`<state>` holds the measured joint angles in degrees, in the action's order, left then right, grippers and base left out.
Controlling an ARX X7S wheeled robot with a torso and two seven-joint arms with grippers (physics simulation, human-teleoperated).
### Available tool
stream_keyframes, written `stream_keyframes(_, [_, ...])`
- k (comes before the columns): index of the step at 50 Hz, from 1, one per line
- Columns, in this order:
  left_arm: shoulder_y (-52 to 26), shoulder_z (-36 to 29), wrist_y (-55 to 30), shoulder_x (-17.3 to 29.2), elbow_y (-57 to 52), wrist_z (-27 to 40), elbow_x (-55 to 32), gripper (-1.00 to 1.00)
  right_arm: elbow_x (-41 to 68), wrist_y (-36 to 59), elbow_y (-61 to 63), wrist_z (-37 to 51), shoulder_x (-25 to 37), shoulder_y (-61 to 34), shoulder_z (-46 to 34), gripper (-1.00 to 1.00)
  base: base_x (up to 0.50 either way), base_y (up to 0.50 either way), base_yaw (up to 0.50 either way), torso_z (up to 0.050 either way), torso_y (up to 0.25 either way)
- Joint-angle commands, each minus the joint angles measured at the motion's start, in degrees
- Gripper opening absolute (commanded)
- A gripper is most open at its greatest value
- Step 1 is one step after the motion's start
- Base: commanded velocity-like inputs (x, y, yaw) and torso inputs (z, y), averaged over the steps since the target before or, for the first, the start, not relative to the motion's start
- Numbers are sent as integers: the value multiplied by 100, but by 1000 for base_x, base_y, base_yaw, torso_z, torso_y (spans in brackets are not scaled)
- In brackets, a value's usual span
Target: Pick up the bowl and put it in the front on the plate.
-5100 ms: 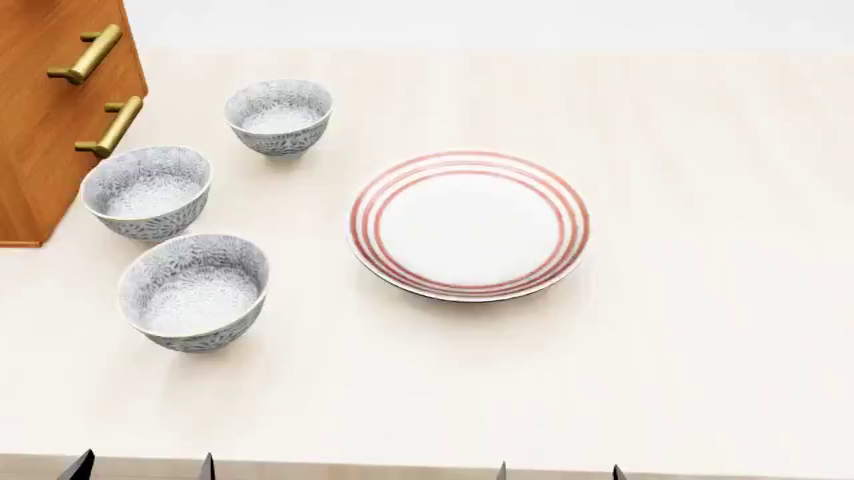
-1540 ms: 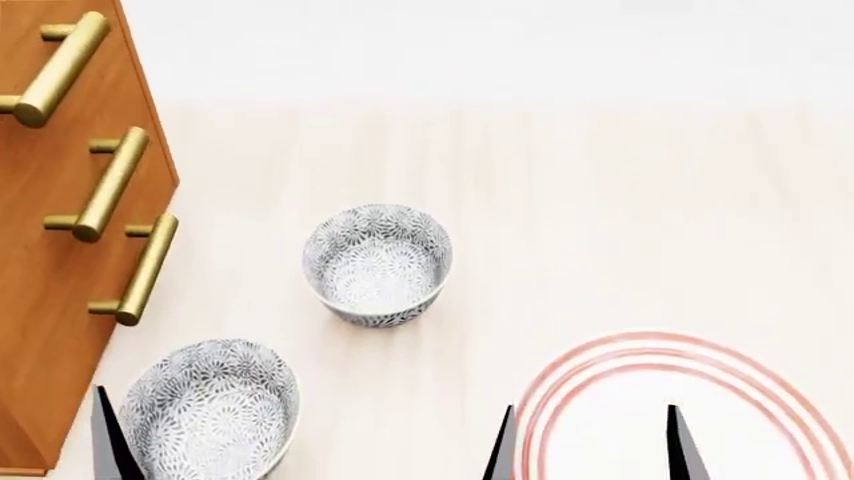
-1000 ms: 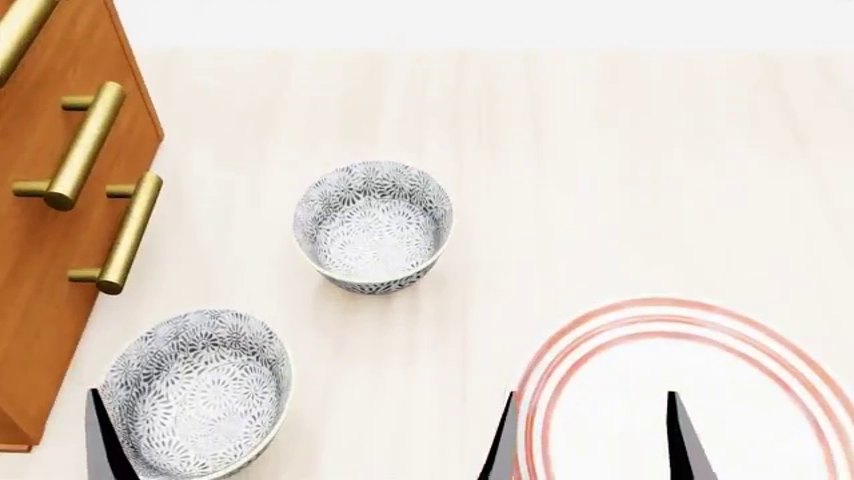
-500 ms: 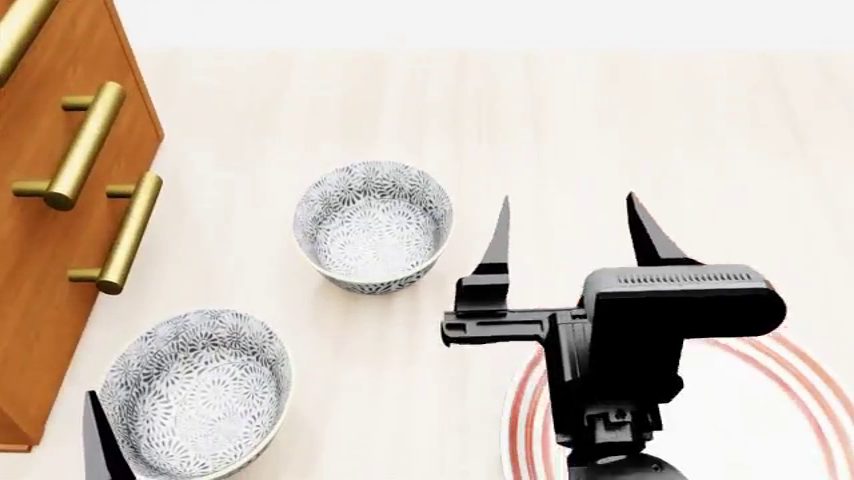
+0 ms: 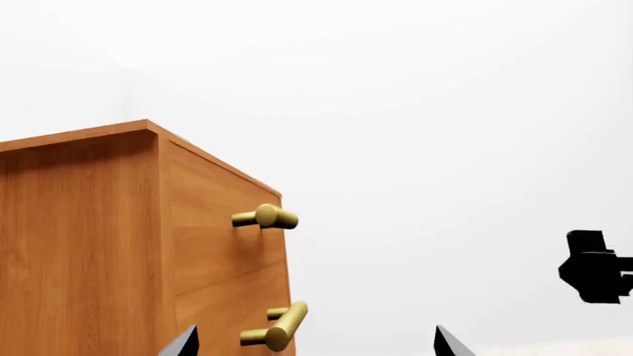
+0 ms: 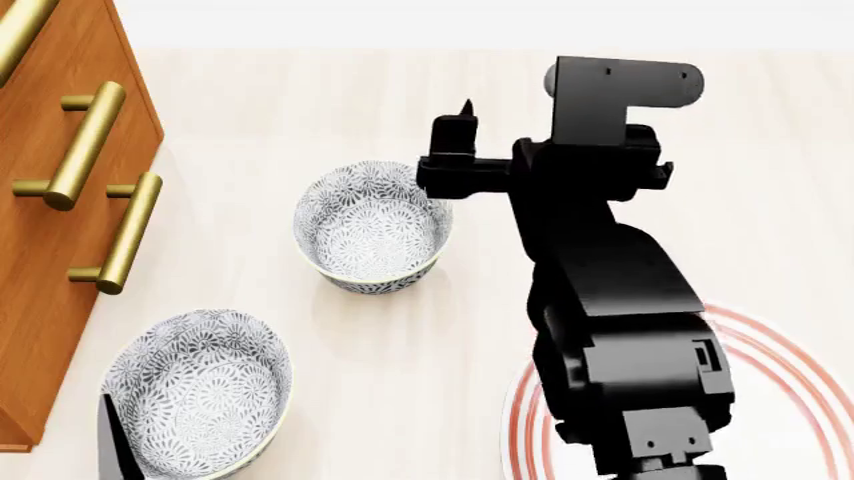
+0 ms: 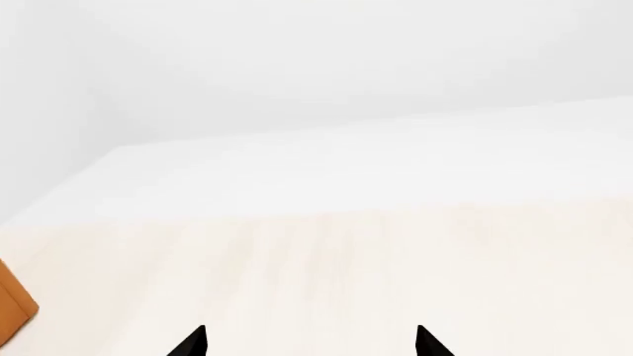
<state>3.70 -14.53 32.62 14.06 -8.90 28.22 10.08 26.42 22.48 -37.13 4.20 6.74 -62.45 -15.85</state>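
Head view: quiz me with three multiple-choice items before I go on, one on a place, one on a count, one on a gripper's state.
1. Where does the cabinet stand?
A. at the view's left edge
B. right of the plate
C. between the two bowls

2. How many patterned bowls show in the head view?
A. one
B. two
C. four

3. How does the right gripper stand?
A. shut on a bowl
B. shut on the plate
C. open, holding nothing

Answers:
1 A: its wooden front with brass handles fills the left edge, beside the farther bowl and the nearer bowl.
2 B: only those two are in frame.
3 C: in the right wrist view the fingertips stand apart over bare table, and the plate lies under the arm untouched.
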Motion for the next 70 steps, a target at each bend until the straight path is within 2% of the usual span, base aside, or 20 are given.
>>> stream_keyframes(1, [-7,112,-40,-97,40,-125,-8,100,207,-278,-1849,-124,-659,-1125,152,100,0,0,0,0,0])
stream_keyframes(9, [-19,80,-96,-75,60,-132,-78,100,1658,-905,-2732,298,-669,-1329,-1081,100,0,0,0,0,0])
stream_keyframes(26, [-53,23,-164,-42,120,-113,-167,100,3714,-1654,-3256,626,-670,-1153,-3523,100,0,0,0,0,0])
stream_keyframes(34, [-75,-12,-183,-23,160,-114,-211,100,4477,-1813,-3364,669,-671,-1181,-4228,100,0,0,0,0,0])
stream_keyframes(39, [-87,-31,-218,-17,170,-116,-249,100,5315,-1728,-3376,774,-671,-1301,-4445,100,0,0,0,0,0])
stream_keyframes(48, [-76,-55,-230,6,169,-99,-275,100,6089,-1790,-3279,907,-670,-1258,-5006,100,0,0,0,0,0])
stream_keyframes(70, [-118,-87,-388,43,157,-71,-395,100,7209,-2132,-3187,917,-671,-1206,-6495,100,0,0,0,0,0])
